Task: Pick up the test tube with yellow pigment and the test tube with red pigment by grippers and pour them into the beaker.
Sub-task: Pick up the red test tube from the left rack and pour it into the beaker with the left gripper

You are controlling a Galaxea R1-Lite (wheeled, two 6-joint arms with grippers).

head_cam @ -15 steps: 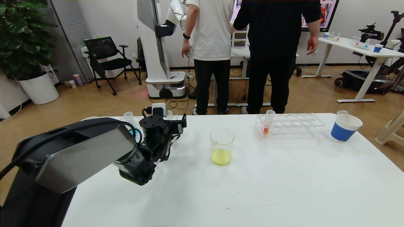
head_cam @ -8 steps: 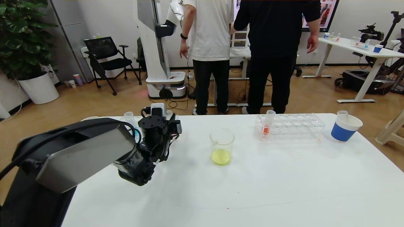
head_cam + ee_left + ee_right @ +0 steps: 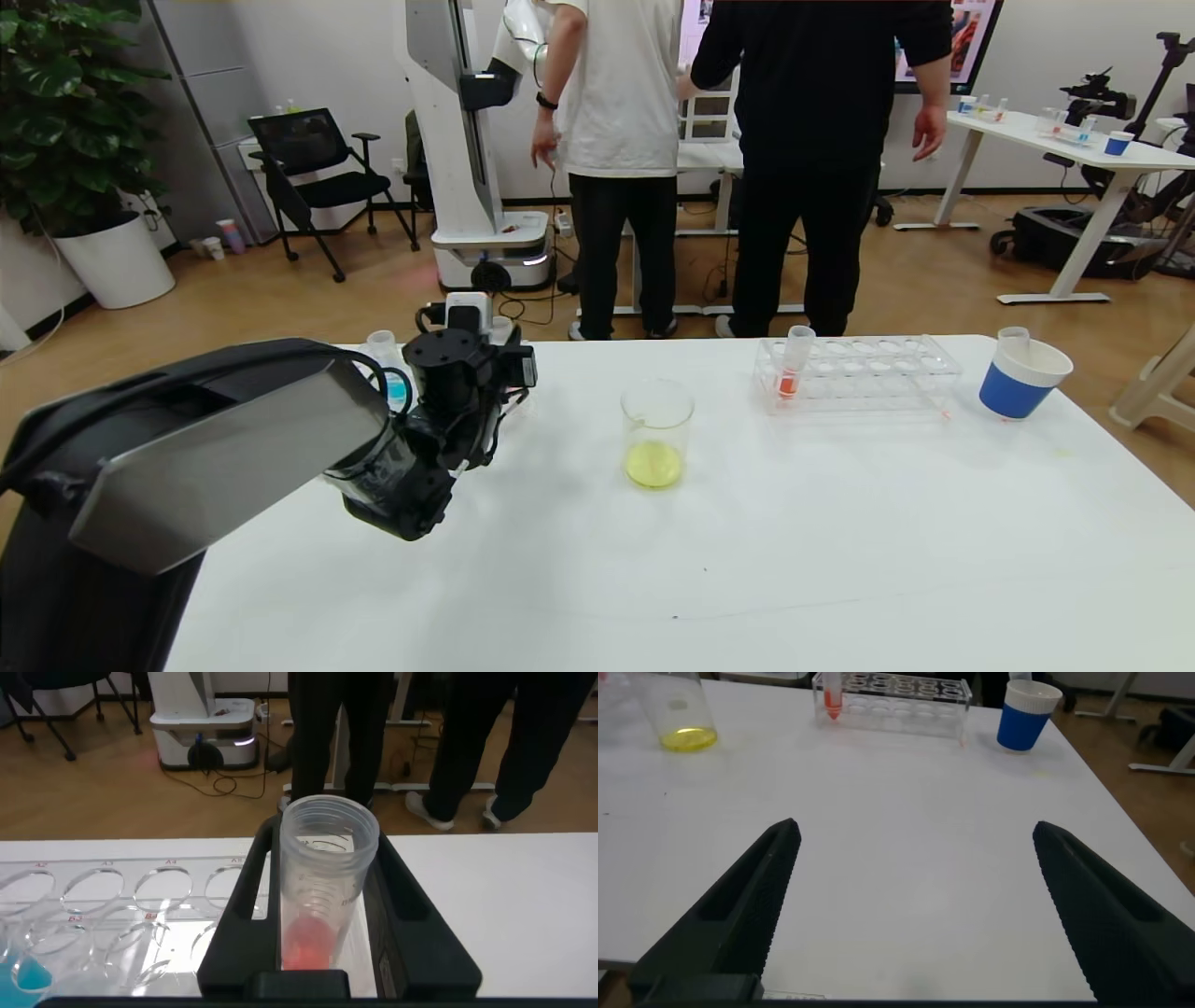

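Observation:
The test tube with red pigment (image 3: 327, 905) stands upright between the jaws of my left gripper (image 3: 329, 854), which is shut on it; salmon-red liquid sits at its bottom. In the head view the left gripper (image 3: 493, 362) is at the table's far left, over a clear rack, and the held tube is hidden behind the wrist. The beaker (image 3: 656, 431) stands mid-table with yellow liquid in its bottom, to the right of that gripper. The test tube with yellow pigment is out of view. My right gripper (image 3: 917, 829) hangs open over bare table.
A clear rack (image 3: 864, 373) at the far right holds one tube of orange-red liquid (image 3: 792, 364). A blue-and-white paper cup (image 3: 1021, 378) stands beyond it. The left rack (image 3: 112, 891) has several vacant holes and a blue-liquid tube (image 3: 28, 975). Two people stand behind the table.
The left arm and its wrist have shifted a little up. The beaker, the right rack and the cup have not moved.

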